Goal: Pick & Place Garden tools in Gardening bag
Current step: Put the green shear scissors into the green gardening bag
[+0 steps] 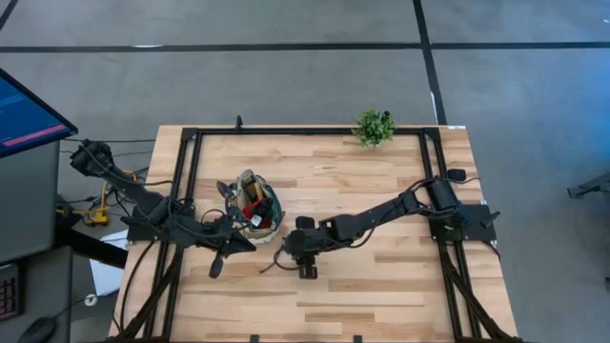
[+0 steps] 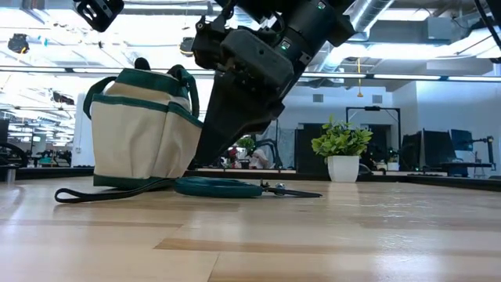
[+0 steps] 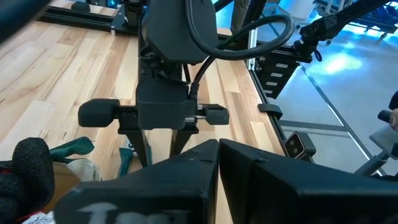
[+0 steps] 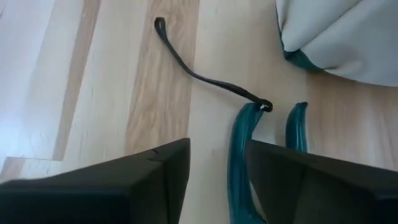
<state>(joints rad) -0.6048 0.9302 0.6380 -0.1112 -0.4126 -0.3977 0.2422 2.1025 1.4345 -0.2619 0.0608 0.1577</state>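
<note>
The right pincer was partly open and closing over the green-handled shears lying flat on the bench, just beside the gardening bag. Light, stiff, slick; best pinched across both handles.

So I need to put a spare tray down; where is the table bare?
Bare wood lies between the gardening bag and the plant, and along the near edge. It is crowded by the bag, where both grippers and the green-handled shears meet.
</note>
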